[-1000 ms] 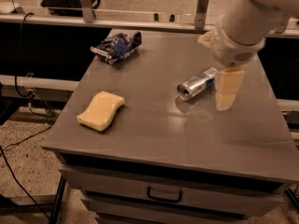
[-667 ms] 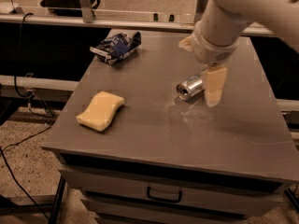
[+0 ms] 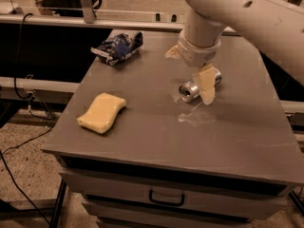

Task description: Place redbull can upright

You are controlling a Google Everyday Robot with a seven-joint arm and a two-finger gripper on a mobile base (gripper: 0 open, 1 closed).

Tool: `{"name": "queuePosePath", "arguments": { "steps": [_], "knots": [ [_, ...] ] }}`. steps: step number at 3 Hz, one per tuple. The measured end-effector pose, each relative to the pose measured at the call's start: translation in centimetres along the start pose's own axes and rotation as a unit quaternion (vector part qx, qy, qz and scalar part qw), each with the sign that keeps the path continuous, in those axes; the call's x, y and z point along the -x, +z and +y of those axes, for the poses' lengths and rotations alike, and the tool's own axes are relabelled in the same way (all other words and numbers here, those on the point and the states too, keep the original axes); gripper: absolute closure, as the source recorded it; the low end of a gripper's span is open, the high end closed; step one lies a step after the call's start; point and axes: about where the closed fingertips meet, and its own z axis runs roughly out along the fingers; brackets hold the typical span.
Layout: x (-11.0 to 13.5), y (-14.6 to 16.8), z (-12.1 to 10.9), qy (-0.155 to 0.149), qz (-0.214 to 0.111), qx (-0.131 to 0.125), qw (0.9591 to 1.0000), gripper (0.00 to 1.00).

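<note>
The grey table (image 3: 237, 132), with a drawer under its front edge, carries three things. The redbull can (image 3: 189, 90) lies on its side right of centre, and the gripper (image 3: 205, 86) is down at it. A yellow sponge (image 3: 102, 112) lies front left, well apart. A crumpled blue-and-white snack bag (image 3: 118, 47) sits at the far left.

A grey flat-topped bench (image 3: 228, 137) with a black-handled drawer (image 3: 166, 194) carries a yellow rectangular foam sponge (image 3: 101, 112) near its front left and a crumpled blue-and-white snack bag (image 3: 118, 47) at its far left, both well left of the gripper (image 3: 190, 69) above its middle-right.
</note>
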Motion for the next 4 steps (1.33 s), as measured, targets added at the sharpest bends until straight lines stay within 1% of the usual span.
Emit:
{"name": "queuePosePath", "arguments": {
  "steps": [1,2,3,4],
  "knots": [
    [-0.8,1.6,-0.3,-0.012,-0.011,0.018,0.9997,0.16],
    [-0.8,2.0,-0.3,-0.018,-0.027,0.019,0.9993,0.39],
    [-0.3,0.6,-0.3,-0.027,-0.08,0.0,0.9965,0.7],
    [0.4,-1.4,-0.7,-0.013,-0.135,-0.018,0.9907,0.93]
  ]
}}
